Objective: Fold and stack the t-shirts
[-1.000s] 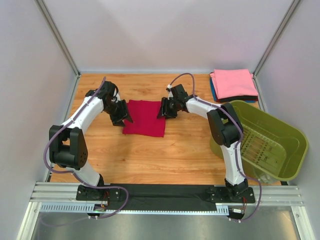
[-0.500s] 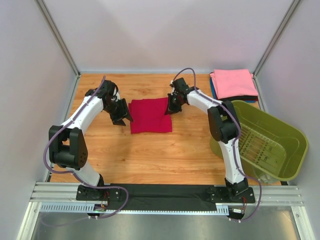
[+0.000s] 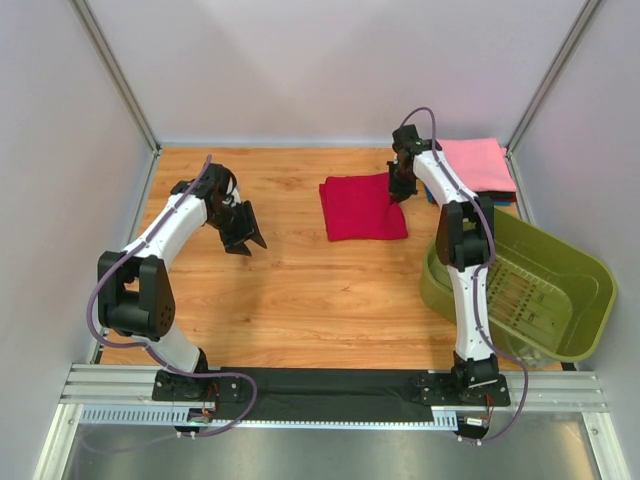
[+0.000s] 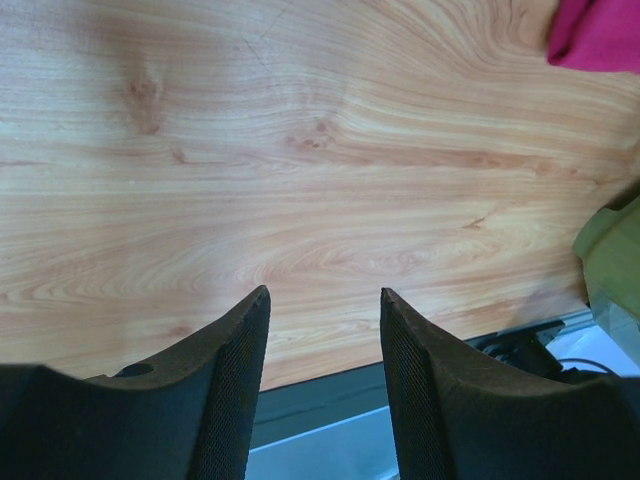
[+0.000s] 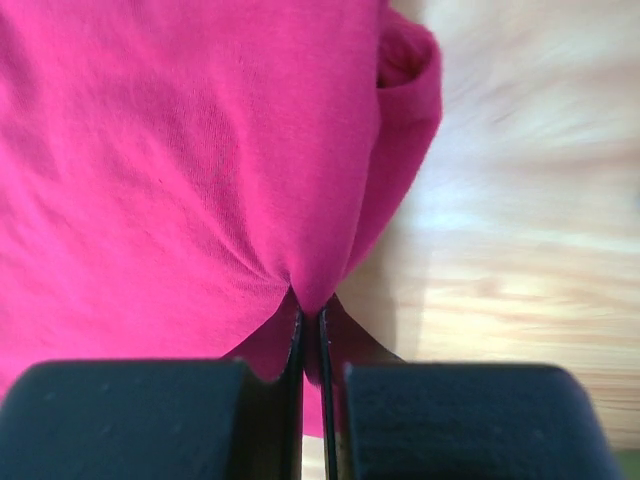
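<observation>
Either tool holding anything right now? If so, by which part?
Right tool is shut on the folded red t-shirt, pinching its right edge near the far corner. Left tool is open, holding nothing.

The left pincer [image 4: 323, 300] stands parted over the table [image 4: 300, 180], crimson t-shirt [image 4: 600, 35] top-right.

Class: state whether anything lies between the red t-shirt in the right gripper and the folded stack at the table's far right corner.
Nothing visible does. The right gripper pinches the right edge of the red t-shirt, close beside the stack; the green basket sits nearer, off that path.
</observation>
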Tool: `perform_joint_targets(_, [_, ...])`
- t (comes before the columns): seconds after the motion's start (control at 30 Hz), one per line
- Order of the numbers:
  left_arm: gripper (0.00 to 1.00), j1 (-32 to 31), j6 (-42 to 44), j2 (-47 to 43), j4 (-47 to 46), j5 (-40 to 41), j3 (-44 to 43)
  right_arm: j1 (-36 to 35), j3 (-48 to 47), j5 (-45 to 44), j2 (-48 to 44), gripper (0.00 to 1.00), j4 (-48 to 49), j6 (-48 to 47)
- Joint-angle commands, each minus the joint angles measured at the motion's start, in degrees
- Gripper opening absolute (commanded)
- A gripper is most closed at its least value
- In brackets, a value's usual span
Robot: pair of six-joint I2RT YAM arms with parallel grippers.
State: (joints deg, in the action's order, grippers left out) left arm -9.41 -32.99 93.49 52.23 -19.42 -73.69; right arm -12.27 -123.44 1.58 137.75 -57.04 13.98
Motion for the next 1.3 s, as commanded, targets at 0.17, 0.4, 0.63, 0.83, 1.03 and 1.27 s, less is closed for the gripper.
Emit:
perform_joint_targets(0.17, [0.55, -0.96, -1.02, -0.34, -0.46, -1.32, -0.14, 2.95, -14.46, -12.12, 3.05, 0.0, -3.09, -10.63])
perform_joint_targets(0.4, [0.55, -1.84, -0.49, 3.71, 0.77, -1.94, -3.56, 5.24, -16.31, -12.31, 1.56, 0.0, -1.77, -13.1])
perform_joint_targets(0.63, [0.55, -2.02, 1.08, 6.17, 2.43, -2.29, -5.67, 5.94, -22.71, -11.63, 0.68, 0.0, -6.75, -12.58])
perform_joint_targets(0.83, [0.55, -2.54, 2.32, 5.47, 4.37, -2.46, -4.8, 13.92, -29.24, -10.62, -3.26, 0.0, -6.98, -6.68])
perform_joint_targets(1.03, [0.55, -2.46, 4.69, 7.84, 8.5, 0.07, -8.73, 23.25, -31.16, -10.63, 2.85, 0.36, 2.35, -4.75])
perform_joint_targets(1.27, [0.56, -2.46, 5.66, 12.76, 11.58, 3.07, -15.16, 26.77, -25.54, -12.3, 4.1, 0.54, 8.87, -3.87])
